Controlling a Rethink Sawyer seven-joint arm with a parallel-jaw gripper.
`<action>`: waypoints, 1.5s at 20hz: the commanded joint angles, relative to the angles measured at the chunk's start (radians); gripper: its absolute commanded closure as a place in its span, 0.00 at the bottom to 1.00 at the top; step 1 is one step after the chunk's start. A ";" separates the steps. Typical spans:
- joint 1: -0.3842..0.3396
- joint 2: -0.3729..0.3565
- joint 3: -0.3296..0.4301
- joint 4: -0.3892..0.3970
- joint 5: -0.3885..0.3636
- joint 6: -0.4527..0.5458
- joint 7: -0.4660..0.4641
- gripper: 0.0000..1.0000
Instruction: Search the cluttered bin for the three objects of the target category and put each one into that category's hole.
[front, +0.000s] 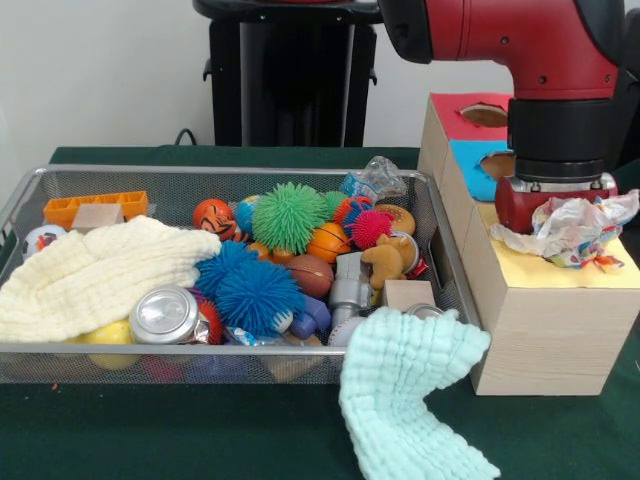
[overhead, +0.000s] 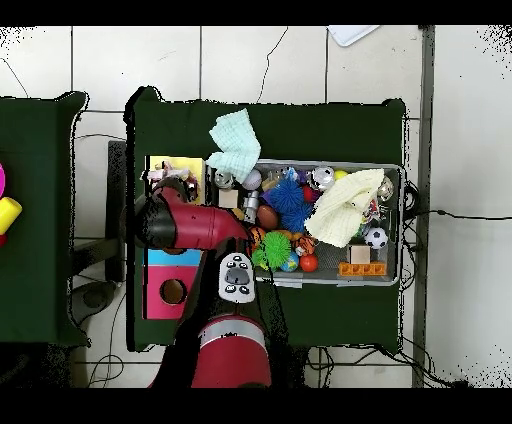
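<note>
Front view shows the wire bin (front: 30, 190) on the green table (front: 150, 440), packed with stuff. Inside the bin, a cream cloth (front: 95, 275) lies at the left end. Next to the cloth sit a silver can (front: 163, 314) and 2 blue spiky balls (front: 245, 290). Behind the blue balls there is a green spiky ball (front: 288, 215), then a pink spiky ball (front: 371, 228) and some orange balls. An orange block (front: 95, 206) and a small wooden block (front: 97, 215) rest at the back of the bin, behind the cloth. A clear crinkly bag (front: 375, 178) sits at the bin's far right corner. A mint cloth (front: 405, 385) hangs out over the bin's front right corner onto the table.

Right of the bin stands a long wooden box (front: 545, 330) with a yellow top part, a blue part and a red part. The blue and red parts each have a hole.

1 wrapper (front: 570, 230) lies on the yellow part of the box. It is white and crumpled, with red, yellow and blue spots.

The red arm's gripper (front: 555, 205) comes down at a tilt onto the wrapper. The wrapper bunches up around it. I cannot tell if the gripper is open or closed, because the wrapper hides its tips.

Overhead view shows the arm (overhead: 190, 225) reaching over the box, left of the bin.
</note>
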 joint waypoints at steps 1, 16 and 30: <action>0.006 -0.102 -0.042 0.128 -0.034 0.167 0.144 0.00; 0.035 -0.226 -0.068 0.152 -0.005 0.320 0.169 0.00; 0.016 -0.260 -0.048 0.170 0.000 0.352 0.157 0.00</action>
